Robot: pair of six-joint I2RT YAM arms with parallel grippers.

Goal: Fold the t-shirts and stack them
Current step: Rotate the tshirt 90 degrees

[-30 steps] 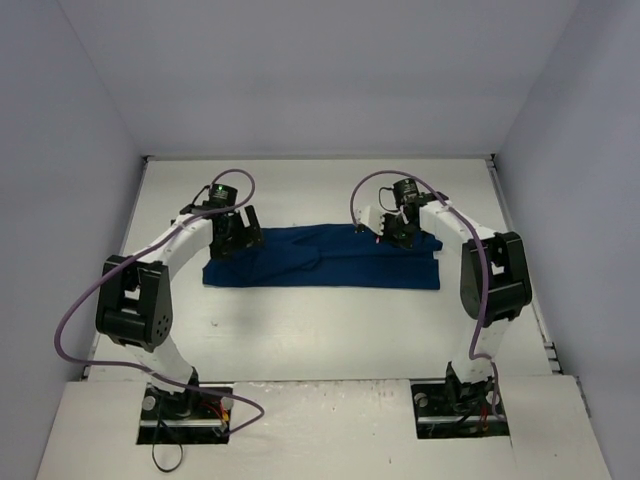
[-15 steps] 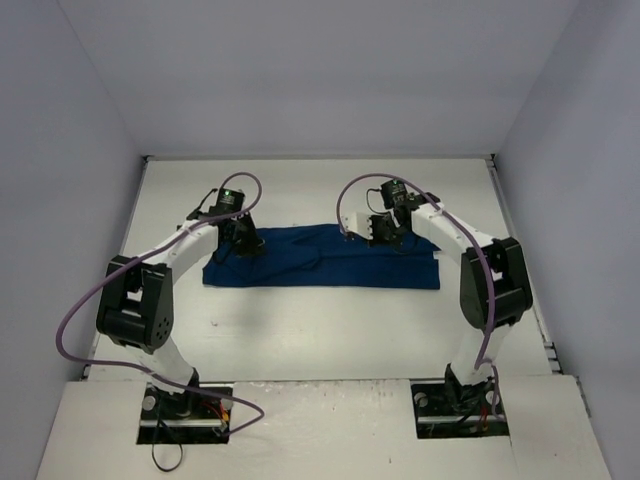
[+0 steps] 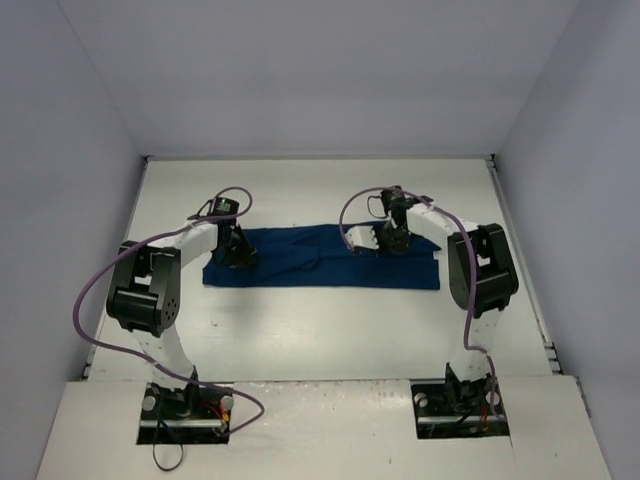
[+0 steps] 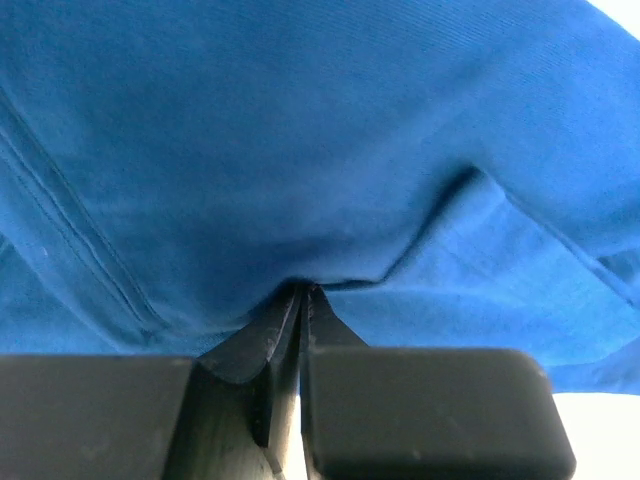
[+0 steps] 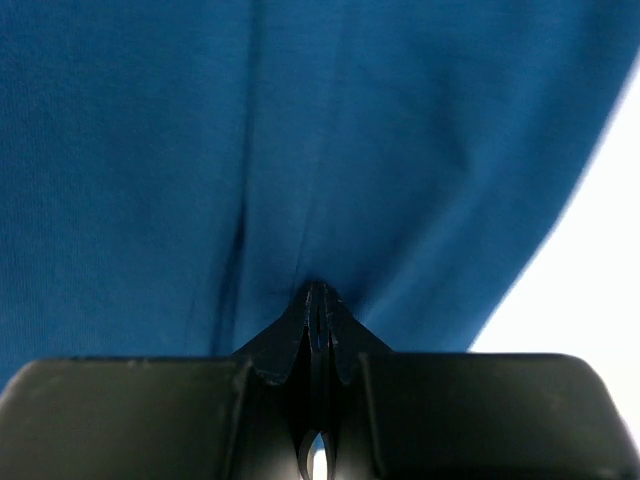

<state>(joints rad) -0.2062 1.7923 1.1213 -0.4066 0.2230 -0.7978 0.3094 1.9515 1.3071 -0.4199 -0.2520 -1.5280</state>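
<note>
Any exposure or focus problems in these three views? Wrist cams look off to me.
Top external: even light, sharp, soft shadows under the arms; t-shirt reads dark with little detail. Left wrist: cloth seams crisp, left tool nearly black, table clipped white in the right corners. Right wrist: cloth softer, right tool equally dark, table blown out at right.

a white table [image 3: 320, 330] carries 1 folded navy t-shirt [image 3: 300, 268] lying flat.
</note>
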